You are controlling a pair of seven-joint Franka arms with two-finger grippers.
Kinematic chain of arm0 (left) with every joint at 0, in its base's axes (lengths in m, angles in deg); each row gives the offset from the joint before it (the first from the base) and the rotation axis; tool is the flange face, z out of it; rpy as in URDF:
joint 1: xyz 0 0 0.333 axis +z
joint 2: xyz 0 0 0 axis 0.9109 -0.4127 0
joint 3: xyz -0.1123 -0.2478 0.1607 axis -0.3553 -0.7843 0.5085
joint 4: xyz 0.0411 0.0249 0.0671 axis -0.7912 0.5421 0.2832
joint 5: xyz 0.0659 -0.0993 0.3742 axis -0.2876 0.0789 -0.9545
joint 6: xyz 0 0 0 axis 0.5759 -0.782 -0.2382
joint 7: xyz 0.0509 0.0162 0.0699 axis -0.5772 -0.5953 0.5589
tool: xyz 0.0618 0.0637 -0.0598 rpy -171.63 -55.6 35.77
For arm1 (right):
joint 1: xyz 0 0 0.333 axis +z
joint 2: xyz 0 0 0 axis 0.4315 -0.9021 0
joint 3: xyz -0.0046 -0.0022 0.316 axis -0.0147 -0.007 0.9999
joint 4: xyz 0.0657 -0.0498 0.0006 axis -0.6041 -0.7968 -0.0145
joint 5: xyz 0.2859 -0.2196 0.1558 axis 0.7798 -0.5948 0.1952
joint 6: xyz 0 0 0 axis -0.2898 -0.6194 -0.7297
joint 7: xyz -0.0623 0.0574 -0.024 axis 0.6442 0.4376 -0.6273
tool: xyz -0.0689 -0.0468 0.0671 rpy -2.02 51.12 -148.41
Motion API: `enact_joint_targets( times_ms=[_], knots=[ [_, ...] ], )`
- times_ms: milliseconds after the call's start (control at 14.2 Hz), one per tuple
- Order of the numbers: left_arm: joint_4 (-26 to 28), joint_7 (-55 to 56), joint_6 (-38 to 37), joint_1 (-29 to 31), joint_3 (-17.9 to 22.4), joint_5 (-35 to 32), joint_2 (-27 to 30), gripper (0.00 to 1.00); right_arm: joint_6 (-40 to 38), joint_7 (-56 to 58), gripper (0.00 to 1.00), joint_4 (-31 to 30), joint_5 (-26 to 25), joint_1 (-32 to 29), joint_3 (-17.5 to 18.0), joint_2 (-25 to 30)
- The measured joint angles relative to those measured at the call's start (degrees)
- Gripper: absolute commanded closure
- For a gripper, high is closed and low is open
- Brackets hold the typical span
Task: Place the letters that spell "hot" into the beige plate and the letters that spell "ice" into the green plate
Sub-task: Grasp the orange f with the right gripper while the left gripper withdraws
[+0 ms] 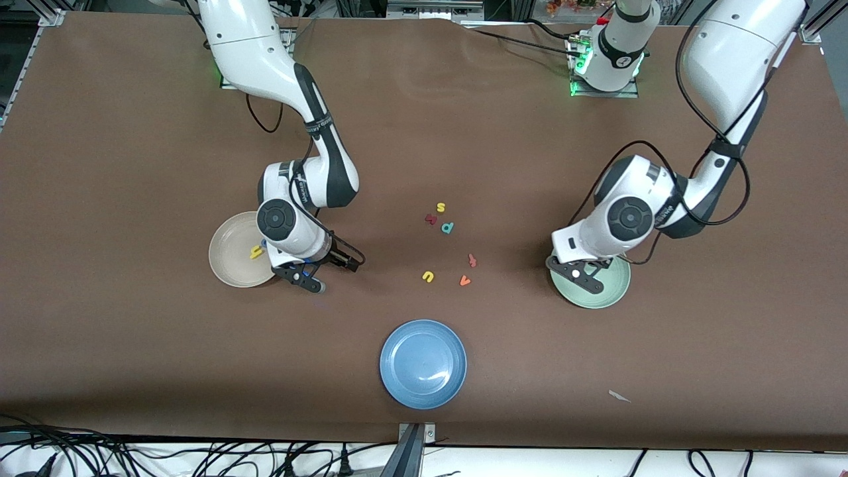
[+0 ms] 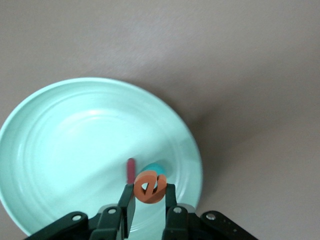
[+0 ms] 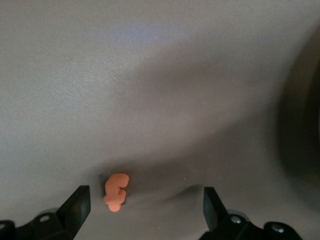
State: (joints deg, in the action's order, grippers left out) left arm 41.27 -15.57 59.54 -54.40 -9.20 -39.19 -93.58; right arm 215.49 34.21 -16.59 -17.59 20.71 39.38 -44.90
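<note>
Up close, orange "e" [image 2: 150,187] — looped, rounded — over green plate [image 2: 60,145].

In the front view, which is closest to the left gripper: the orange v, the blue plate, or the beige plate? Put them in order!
Counting from the left gripper, over the green plate:
1. Orange v, mid-table among the loose letters.
2. Blue plate, nearer the front camera.
3. Beige plate, at the right arm's end.

Robot lab, bolted arm bases [image 1: 604,63], cables [image 1: 199,457]
</note>
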Motion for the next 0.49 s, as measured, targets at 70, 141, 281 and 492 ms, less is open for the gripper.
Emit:
enact_joint_targets(
  times_ms=[70,141,281,492],
  knots=[
    [-0.09,-1.71,0.19,0.98,0.01,0.0,-0.42,0.58,0.0,-0.33,0.01,0.14,0.13,-0.01,0.0,0.0],
    [-0.35,-3.47,0.37,1.74,0.01,0.0,-0.79,0.08,0.0,-0.63,0.03,0.42,0.25,-0.02,0.0,-0.05],
    [-1.45,-7.92,0.56,2.52,0.01,0.0,-1.69,0.0,-0.02,-1.54,0.16,1.04,0.27,-0.02,0.09,-0.5],
    [-4.54,-12.52,-0.11,2.79,-0.09,0.01,-2.58,0.0,-0.03,-2.33,0.33,2.55,0.27,0.12,1.04,-2.15]
  ],
)
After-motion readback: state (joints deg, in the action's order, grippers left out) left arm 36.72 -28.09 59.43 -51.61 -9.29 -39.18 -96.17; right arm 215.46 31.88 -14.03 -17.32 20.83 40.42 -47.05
